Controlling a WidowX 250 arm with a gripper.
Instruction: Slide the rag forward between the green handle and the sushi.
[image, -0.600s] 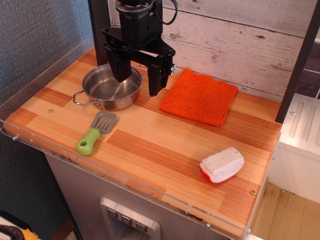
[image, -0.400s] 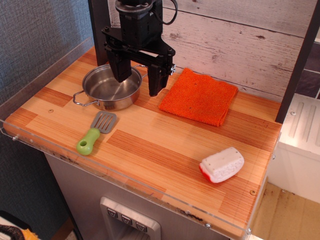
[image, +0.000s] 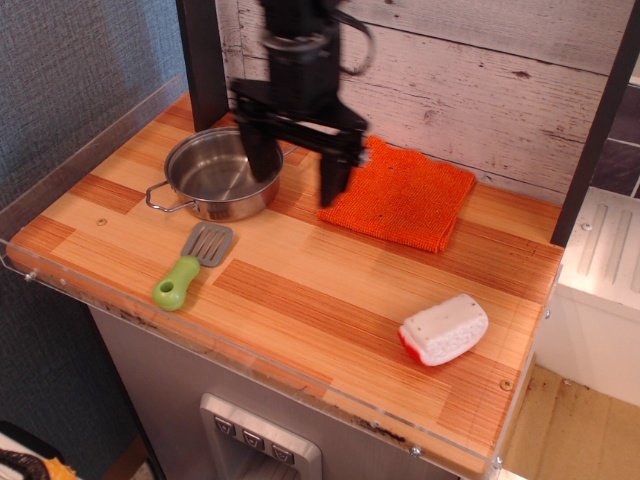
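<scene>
Shifted right since 0.4 s ago, the gripper (image: 298, 177) now hangs blurred over the gap between the steel pot (image: 214, 176) and the rag (image: 400, 193). Nearest the front edge lie the sushi (image: 443, 329) at right and the green handle (image: 176, 283) at left, well apart. Farther back, the 2 fingers stand wide apart, holding nothing, one over the pot's rim, one over the rag's left corner. The arm descends vertically from above.

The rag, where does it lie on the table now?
The rag lies flat at the back of the table, against the plank wall, right of the steel pot, with the open claw at its left edge.
</scene>
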